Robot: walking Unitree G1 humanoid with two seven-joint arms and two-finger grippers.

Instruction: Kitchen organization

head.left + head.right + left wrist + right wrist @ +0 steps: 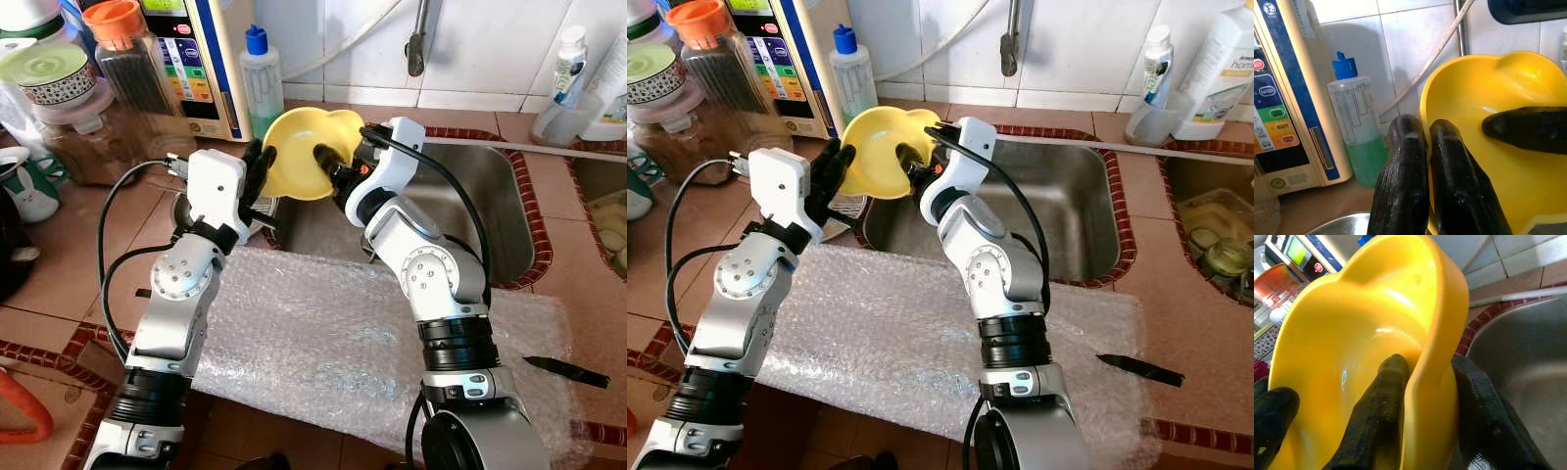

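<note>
We see the right end effector [1422, 396] pinching the yellow bowl [299, 152] — the left end effector [1427, 161], fingers together, touches its rim.

Premises are presenting as a home kitchen: stainless steel sink [490, 211] sitting in a terracotta-tiled table [69, 255], white wall tiles [480, 44] backing it, lidded food jars [69, 117] standing alongside.

Yellow bowl [299, 155], black fingers [1403, 186], blue-capped bottle [261, 78] (liquid perhaps green), clear bubble wrap [323, 333].
</note>
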